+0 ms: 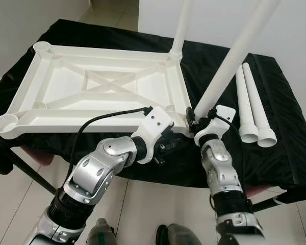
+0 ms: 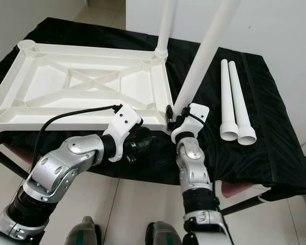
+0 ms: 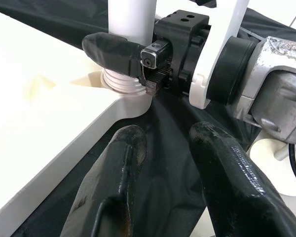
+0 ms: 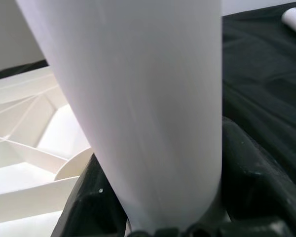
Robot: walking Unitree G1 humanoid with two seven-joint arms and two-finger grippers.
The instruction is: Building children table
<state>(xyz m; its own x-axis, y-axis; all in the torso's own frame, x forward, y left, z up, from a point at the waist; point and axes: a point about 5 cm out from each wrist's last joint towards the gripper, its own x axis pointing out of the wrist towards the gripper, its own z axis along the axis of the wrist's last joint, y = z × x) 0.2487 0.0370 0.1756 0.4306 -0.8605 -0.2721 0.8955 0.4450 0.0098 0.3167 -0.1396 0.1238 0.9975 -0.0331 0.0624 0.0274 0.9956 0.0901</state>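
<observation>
The white table top (image 1: pixel 51 125) lies upside down on a black cloth. One white leg (image 1: pixel 181 30) stands in its far right corner socket. My right gripper (image 1: pixel 196 116) is shut on a second leg (image 1: pixel 229 61), tilted, near its lower end. That leg's threaded end (image 3: pixel 121 81) sits at the near right corner socket. The leg (image 4: pixel 148 98) runs between the right gripper's black fingers (image 4: pixel 256 173). My left gripper (image 3: pixel 163 136) is open just below and in front of that corner, with only cloth between its fingers.
Two spare white legs (image 1: pixel 252 102) lie side by side on the black cloth (image 1: pixel 290 143) at the right. The cloth-covered stand ends close in front of me, with pale floor tiles (image 1: pixel 143 204) and my feet below. A white wall (image 1: pixel 296 25) rises behind.
</observation>
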